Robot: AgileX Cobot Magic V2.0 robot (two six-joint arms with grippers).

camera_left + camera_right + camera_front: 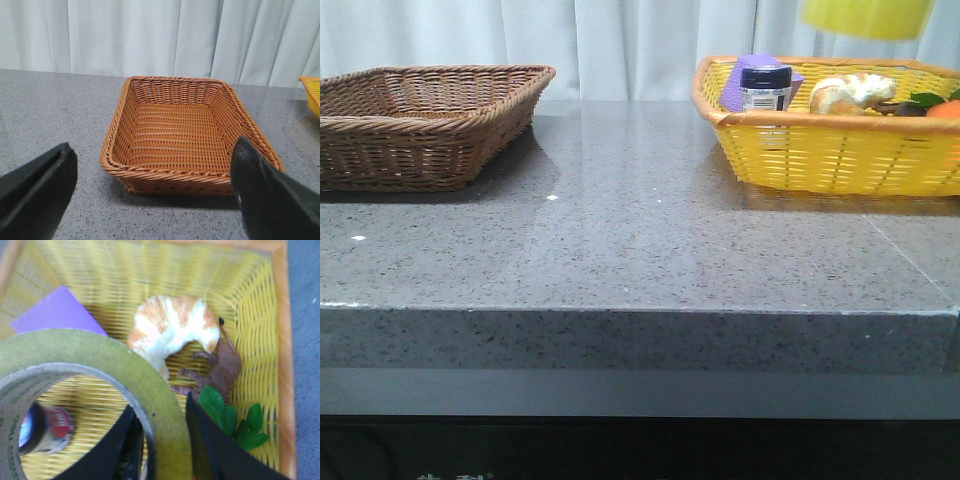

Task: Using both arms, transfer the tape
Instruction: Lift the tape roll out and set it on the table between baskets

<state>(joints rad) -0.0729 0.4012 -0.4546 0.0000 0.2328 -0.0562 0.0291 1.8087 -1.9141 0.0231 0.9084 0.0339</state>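
Observation:
My right gripper (165, 440) is shut on the tape (125, 375), a wide yellow roll with a white core and green lettering; one finger is inside the core, the other outside the wall. It hangs above the yellow basket (280, 340). In the front view only the roll's lower edge (868, 16) shows at the top right, above the yellow basket (840, 155); the right gripper itself is out of that view. My left gripper (150, 200) is open and empty, just short of the brown wicker basket (182, 132), which is empty and also shows in the front view (425, 125).
The yellow basket holds a black-capped jar (765, 88), a purple card (57, 312), a croissant (172, 332), a brown piece (225, 365), green leaves (235, 420) and an orange (945, 110). Grey stone tabletop (620, 240) lies between the baskets. White curtain behind.

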